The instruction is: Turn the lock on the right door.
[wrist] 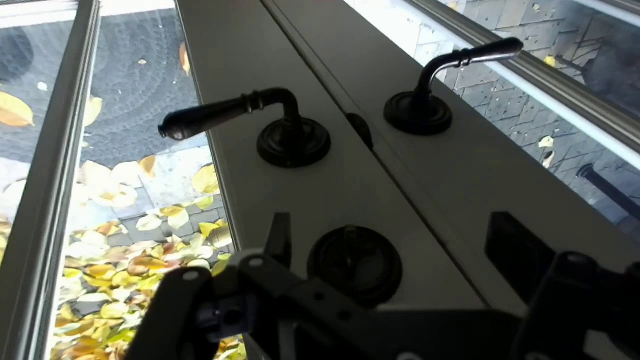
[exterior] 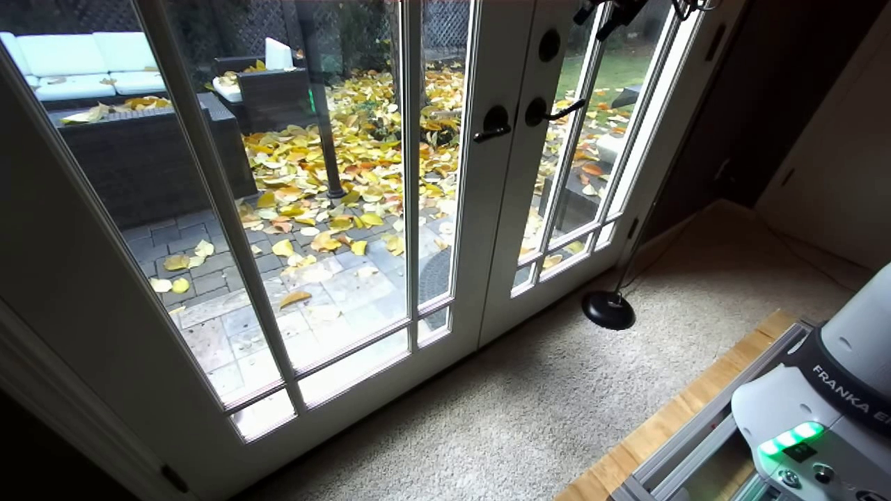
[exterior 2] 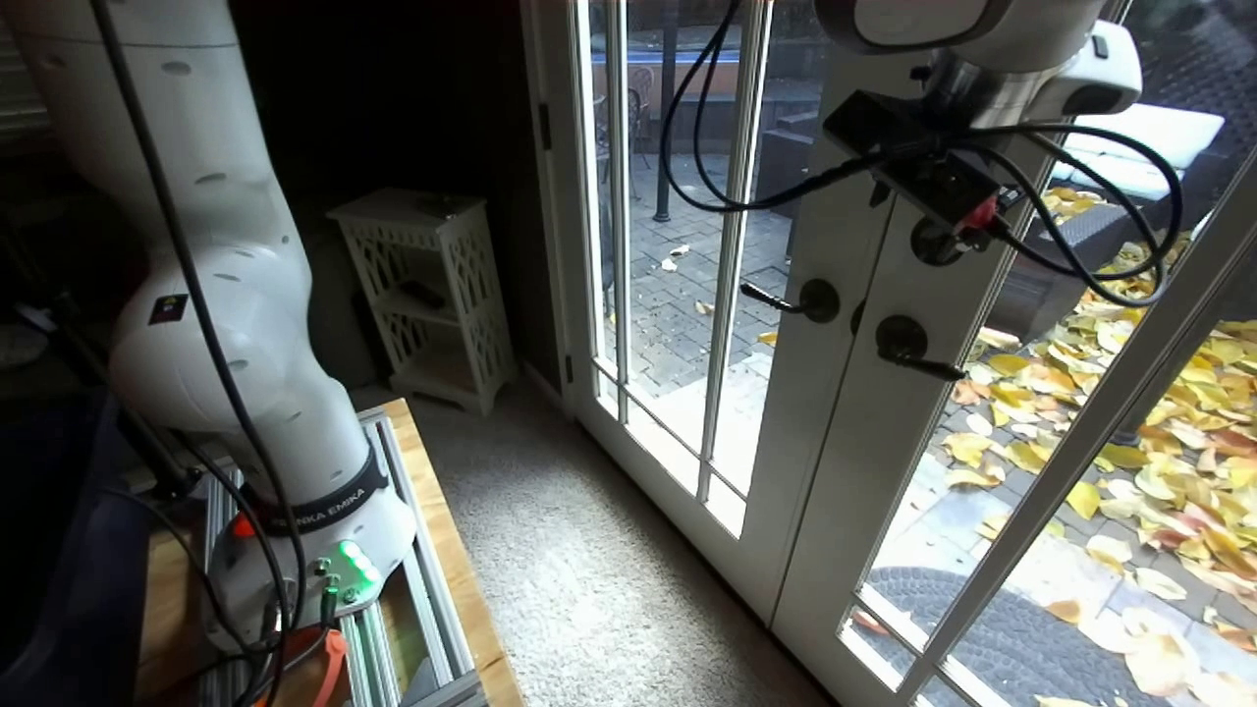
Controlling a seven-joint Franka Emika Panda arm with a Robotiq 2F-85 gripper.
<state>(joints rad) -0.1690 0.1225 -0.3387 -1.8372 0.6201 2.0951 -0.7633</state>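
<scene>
Two glazed doors border pale carpet and dark wall.

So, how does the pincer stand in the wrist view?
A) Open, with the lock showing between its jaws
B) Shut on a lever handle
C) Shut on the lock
A: the wrist view shows the pincer with its jaws well apart and the dark round lock visible in the gap between them.

White arm, pincer spread wide.
In an exterior view the lower arm stands upright at the left of the frame, its wrist at the upper right; in the wrist view, two dark fingers sit well apart across the lower half.
</scene>
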